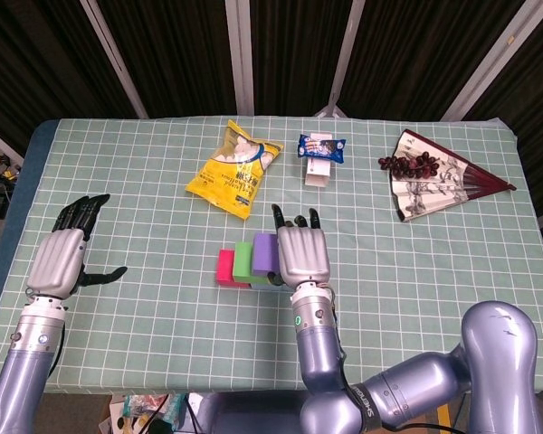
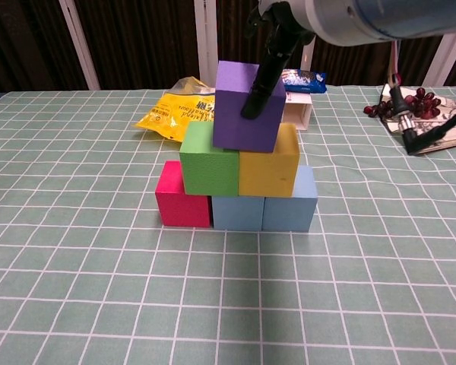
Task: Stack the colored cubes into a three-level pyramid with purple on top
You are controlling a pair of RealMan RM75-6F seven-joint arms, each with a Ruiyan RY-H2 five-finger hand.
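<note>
The pyramid stands near the middle of the table (image 1: 118, 208), at about 6 o'clock from the snack bag (image 1: 233, 168). In the chest view its bottom row is a red cube (image 2: 183, 204) and two blue cubes (image 2: 238, 212) side by side; on them sit a green cube (image 2: 208, 160) and a yellow cube (image 2: 273, 166); the purple cube (image 2: 242, 111) tops the stack, slightly tilted and turned, resting across the green and yellow ones.

The right hand (image 1: 303, 253) hovers over the stack with the back of the hand up and fingers extended forward. In the chest view a dark finger (image 2: 263, 80) lies against the purple cube's front right face; whether the hand grips the cube or only touches it cannot be told.

From the head view the right hand covers the yellow cube and most of the blue ones, so only red, green and purple edges show.

The left hand (image 1: 63, 258) rests at 9 o'clock from the stack, well apart, fingers spread and holding nothing. It is out of the chest view.

At 1 o'clock lies a small blue packet (image 1: 320, 147) on a white box; at 2 o'clock a fan (image 1: 434, 181), cut off at the chest view's right edge.
</note>
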